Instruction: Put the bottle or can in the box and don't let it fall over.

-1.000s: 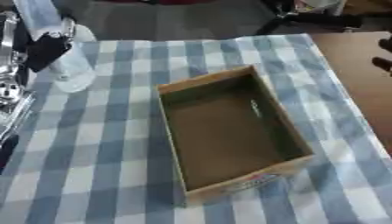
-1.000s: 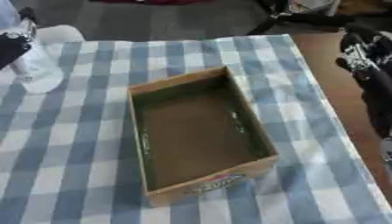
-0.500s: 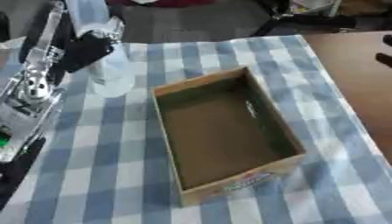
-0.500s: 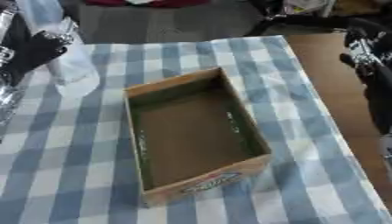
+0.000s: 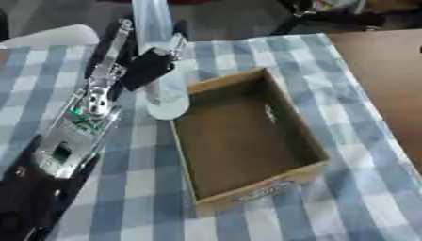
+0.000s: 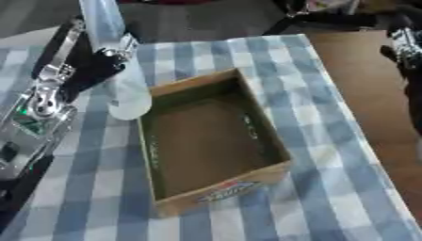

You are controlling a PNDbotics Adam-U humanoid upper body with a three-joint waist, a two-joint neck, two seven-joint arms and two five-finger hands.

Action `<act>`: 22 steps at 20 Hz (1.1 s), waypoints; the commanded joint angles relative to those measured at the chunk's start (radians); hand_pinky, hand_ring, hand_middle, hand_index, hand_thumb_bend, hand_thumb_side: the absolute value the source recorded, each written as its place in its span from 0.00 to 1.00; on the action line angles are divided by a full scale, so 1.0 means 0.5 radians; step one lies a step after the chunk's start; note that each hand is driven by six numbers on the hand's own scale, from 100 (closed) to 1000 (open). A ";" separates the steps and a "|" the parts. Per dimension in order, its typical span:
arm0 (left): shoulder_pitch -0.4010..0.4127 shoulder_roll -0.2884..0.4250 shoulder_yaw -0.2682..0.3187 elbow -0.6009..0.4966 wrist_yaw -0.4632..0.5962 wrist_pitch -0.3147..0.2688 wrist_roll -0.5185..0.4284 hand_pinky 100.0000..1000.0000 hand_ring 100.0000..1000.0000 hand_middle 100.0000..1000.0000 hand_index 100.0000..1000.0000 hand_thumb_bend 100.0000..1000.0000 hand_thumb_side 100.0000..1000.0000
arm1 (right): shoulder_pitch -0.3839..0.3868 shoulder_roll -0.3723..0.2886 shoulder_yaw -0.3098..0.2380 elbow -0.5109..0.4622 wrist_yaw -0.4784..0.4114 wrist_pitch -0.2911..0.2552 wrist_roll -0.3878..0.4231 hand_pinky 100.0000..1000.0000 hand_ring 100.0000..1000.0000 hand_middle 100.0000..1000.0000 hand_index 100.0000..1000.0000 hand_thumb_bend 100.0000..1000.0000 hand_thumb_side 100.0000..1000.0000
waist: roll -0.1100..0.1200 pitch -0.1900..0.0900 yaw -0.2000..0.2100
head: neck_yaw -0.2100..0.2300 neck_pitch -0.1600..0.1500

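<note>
The left hand [image 5: 147, 69] was curled round a clear bottle [image 5: 162, 77], which stood upright just beside the box's [image 5: 244, 136] far-left corner, its base level with the rim. The open cardboard box sat on the checked bench [image 5: 346, 197] right of that hand. The right hand [image 6: 404, 42] showed at the right edge; whether released or clenched, I could not tell

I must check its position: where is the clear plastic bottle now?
The clear plastic bottle is held in the left hand, just beyond the left wall of the open cardboard box, over the checked tablecloth.
</note>
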 commanded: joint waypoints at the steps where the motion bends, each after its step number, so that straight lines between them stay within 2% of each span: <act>1: -0.055 -0.050 -0.005 -0.006 -0.017 -0.004 -0.008 0.26 0.37 0.05 0.07 0.00 0.42 | -0.007 -0.063 -0.033 -0.051 -0.004 -0.004 -0.019 0.93 1.00 1.00 0.87 0.00 0.48 | -0.006 -0.049 0.000 | 0.002 0.018; 13: -0.060 -0.211 -0.074 0.090 -0.049 -0.035 0.018 0.26 0.37 0.06 0.07 0.00 0.49 | -0.003 -0.053 -0.052 -0.048 -0.006 -0.008 -0.035 0.93 1.00 1.00 0.87 0.00 0.48 | -0.012 -0.032 -0.005 | -0.004 0.011; 14: -0.064 -0.220 -0.078 0.099 -0.050 -0.041 0.022 0.26 0.37 0.06 0.07 0.00 0.46 | -0.003 -0.052 -0.052 -0.047 -0.005 -0.008 -0.035 0.93 1.00 1.00 0.87 0.00 0.48 | -0.012 -0.030 -0.005 | -0.004 0.011; 15: -0.067 -0.227 -0.083 0.107 -0.052 -0.047 0.026 0.26 0.37 0.06 0.07 0.00 0.49 | -0.004 -0.051 -0.053 -0.047 -0.005 -0.008 -0.035 0.93 1.00 1.00 0.87 0.00 0.48 | -0.012 -0.029 -0.006 | -0.004 0.010; 20: -0.080 -0.265 -0.108 0.163 -0.081 -0.081 0.037 0.23 0.37 0.06 0.07 0.00 0.47 | -0.003 -0.049 -0.058 -0.046 -0.003 -0.011 -0.038 0.93 1.00 1.00 0.87 0.00 0.48 | -0.011 -0.024 -0.014 | -0.004 0.004; 22: -0.083 -0.281 -0.117 0.186 -0.094 -0.095 0.032 0.24 0.38 0.11 0.08 0.00 0.41 | -0.004 -0.048 -0.060 -0.047 -0.003 -0.012 -0.039 0.93 1.00 1.00 0.87 0.00 0.48 | -0.011 -0.022 -0.019 | -0.006 -0.001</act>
